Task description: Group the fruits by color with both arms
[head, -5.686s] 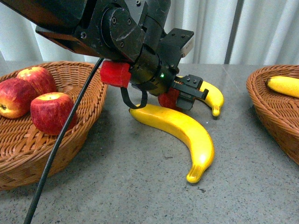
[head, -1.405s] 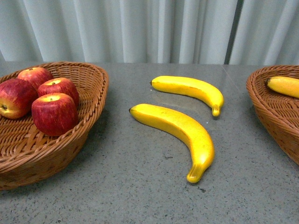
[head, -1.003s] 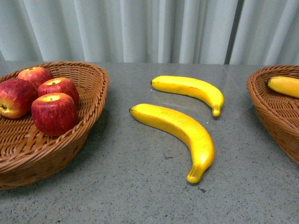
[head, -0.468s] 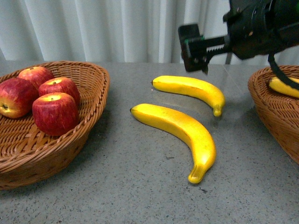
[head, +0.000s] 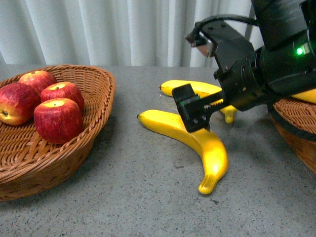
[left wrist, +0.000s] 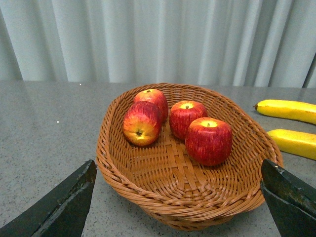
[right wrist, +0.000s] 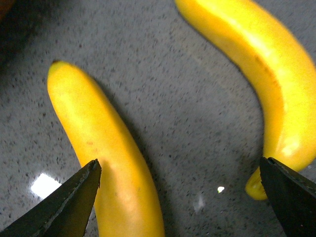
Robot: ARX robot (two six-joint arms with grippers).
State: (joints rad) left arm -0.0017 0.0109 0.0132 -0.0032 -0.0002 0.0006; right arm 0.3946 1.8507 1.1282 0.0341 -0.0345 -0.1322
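Observation:
Two yellow bananas lie on the grey table: a near one (head: 200, 140) and a far one (head: 197, 88). My right gripper (head: 207, 111) is open and empty. It hovers low over the gap between them, near the near banana's middle. In the right wrist view the near banana (right wrist: 108, 163) is beside one finger and the far banana's tip (right wrist: 256, 74) by the other. Several red apples (head: 57, 118) sit in the left wicker basket (head: 98, 98). My left gripper (left wrist: 177, 197) is open and empty. It faces that basket (left wrist: 148, 197) and the apples (left wrist: 208, 140).
A second wicker basket (head: 291, 128) stands at the right edge, partly hidden by the right arm. A banana (head: 308, 96) lies in it. White curtains hang behind the table. The two table bananas also show at the edge of the left wrist view (left wrist: 291, 108).
My right arm came in from the right and dropped from above the far banana to low between the two bananas. The left arm left the front view; one more apple lies in the left basket.

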